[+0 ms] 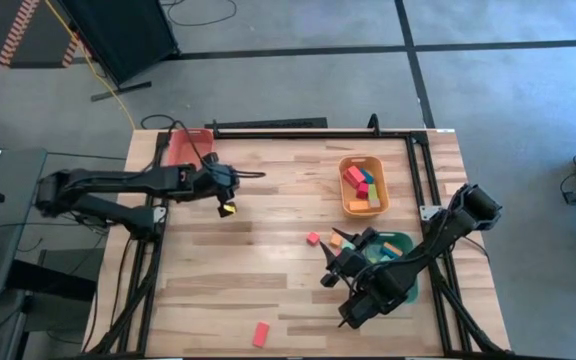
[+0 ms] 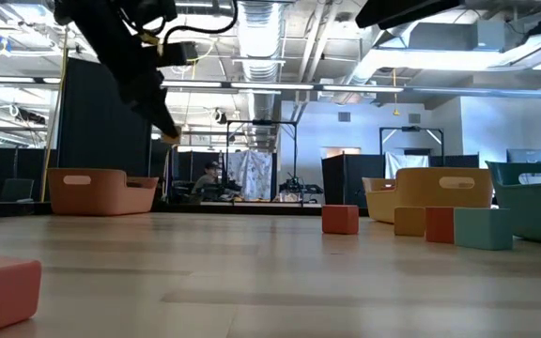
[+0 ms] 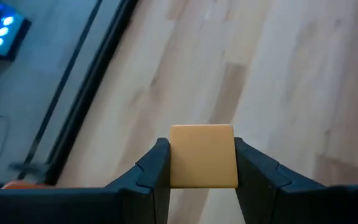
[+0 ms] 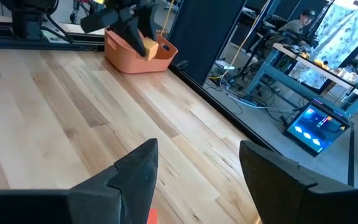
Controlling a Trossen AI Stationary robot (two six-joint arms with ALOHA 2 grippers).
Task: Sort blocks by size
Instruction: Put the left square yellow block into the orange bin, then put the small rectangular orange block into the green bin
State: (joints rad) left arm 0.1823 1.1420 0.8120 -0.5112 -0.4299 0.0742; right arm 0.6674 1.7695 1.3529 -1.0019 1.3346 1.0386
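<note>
Above the table (image 1: 268, 290), jaws clamp orange block (image 3: 203, 155).

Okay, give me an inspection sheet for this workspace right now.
Surface: wooden table, framed by black rails.
Job's things: red-orange tray far left; orange tray holding several blocks; green tray under the right arm; loose blocks near it; red block at the near edge.
Clutter: nothing seen.
Grippers: left gripper shut on an orange block, above the table by the red-orange tray; right gripper open, empty, by the green tray.
Cables: yellow cable on the floor.
Surroundings: person seated at a desk.
</note>
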